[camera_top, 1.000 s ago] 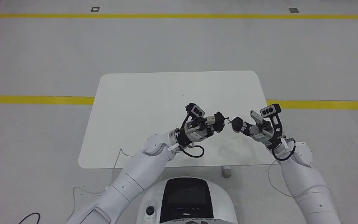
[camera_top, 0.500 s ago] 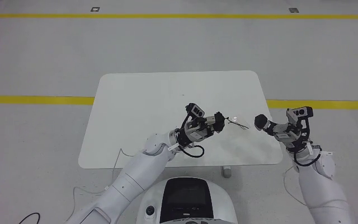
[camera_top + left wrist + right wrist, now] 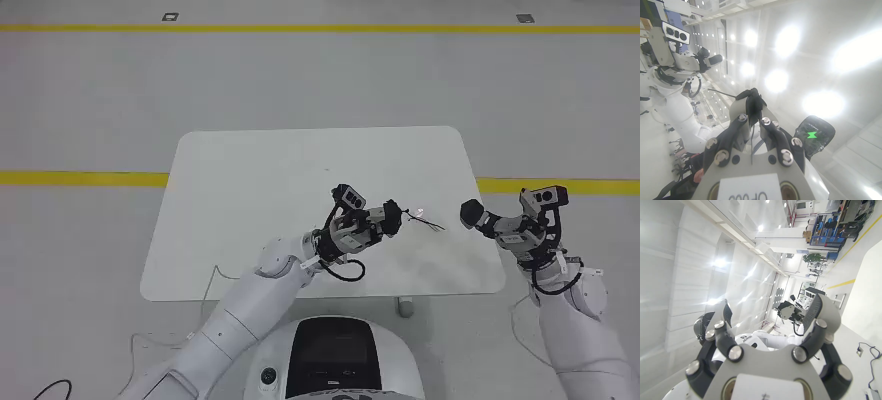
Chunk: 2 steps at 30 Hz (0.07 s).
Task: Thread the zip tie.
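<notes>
"Since I can't see it from here, where is the thin black plastic zip tie (image 3: 428, 222)?"

"It's held in the air above the right front part of the rounded white table (image 3: 260, 190). The left gripper (image 3: 393, 217) has its jaws clamped together on one end of it. From there the slim strap pokes out sideways, toward the other arm. In the left wrist view a second stretch of the tie runs back between the fingers toward the wrist."

"And the right gripper (image 3: 470, 213)?"

"It hangs over the table's right edge, facing the left one. It is near the strap's free tip, but there is a gap between them. Its two grey fingers (image 3: 811, 309), with ribbed dark pads, stand wide apart, and nothing is between them."
</notes>
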### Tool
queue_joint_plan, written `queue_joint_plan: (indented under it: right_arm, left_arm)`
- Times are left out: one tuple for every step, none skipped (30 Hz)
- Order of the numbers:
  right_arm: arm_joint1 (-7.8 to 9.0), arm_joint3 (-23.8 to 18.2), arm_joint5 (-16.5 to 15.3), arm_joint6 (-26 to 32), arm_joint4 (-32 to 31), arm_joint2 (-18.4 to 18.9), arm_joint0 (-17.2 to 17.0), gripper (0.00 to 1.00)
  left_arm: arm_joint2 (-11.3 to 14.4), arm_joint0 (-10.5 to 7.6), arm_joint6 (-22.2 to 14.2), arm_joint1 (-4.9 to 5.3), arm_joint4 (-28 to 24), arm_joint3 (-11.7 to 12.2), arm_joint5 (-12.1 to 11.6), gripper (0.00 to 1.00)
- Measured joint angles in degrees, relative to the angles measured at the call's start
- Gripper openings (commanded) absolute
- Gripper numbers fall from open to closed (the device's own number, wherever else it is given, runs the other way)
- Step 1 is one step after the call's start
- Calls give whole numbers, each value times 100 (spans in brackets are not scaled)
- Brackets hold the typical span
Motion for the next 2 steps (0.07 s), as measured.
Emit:
queue_joint_plan:
  right_arm:
    - [0, 0, 0, 0, 0, 0, 0, 100]
    - [0, 0, 0, 0, 0, 0, 0, 100]
  left_arm:
    - [0, 0, 0, 0, 0, 0, 0, 0]
    - [0, 0, 0, 0, 0, 0, 0, 0]
